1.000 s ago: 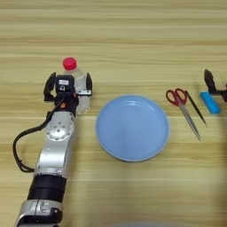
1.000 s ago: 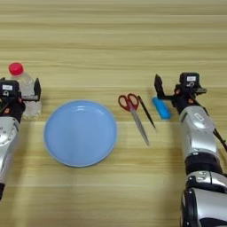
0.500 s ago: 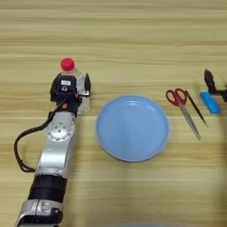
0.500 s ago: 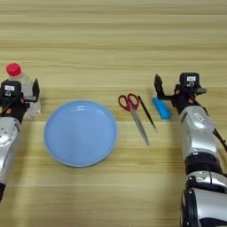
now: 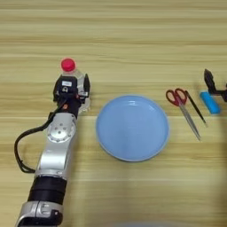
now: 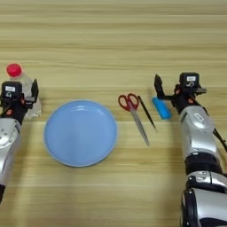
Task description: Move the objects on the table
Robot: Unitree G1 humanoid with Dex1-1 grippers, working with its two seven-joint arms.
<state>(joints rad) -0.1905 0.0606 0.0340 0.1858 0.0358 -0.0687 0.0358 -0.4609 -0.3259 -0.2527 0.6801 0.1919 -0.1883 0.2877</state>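
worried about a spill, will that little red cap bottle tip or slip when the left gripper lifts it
The bottle stands upright and looks tall for its narrow base, so a sideways nudge could probably tip it. Its clear plastic wall likely flexes and may be slick. The left gripper sits around its lower body, which should steady it; it seems light.

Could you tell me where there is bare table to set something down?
The far table beyond the bottle and blue block is bare, as is the near strip below the plate. It is crowded between the scissors, black stick and right end effector.
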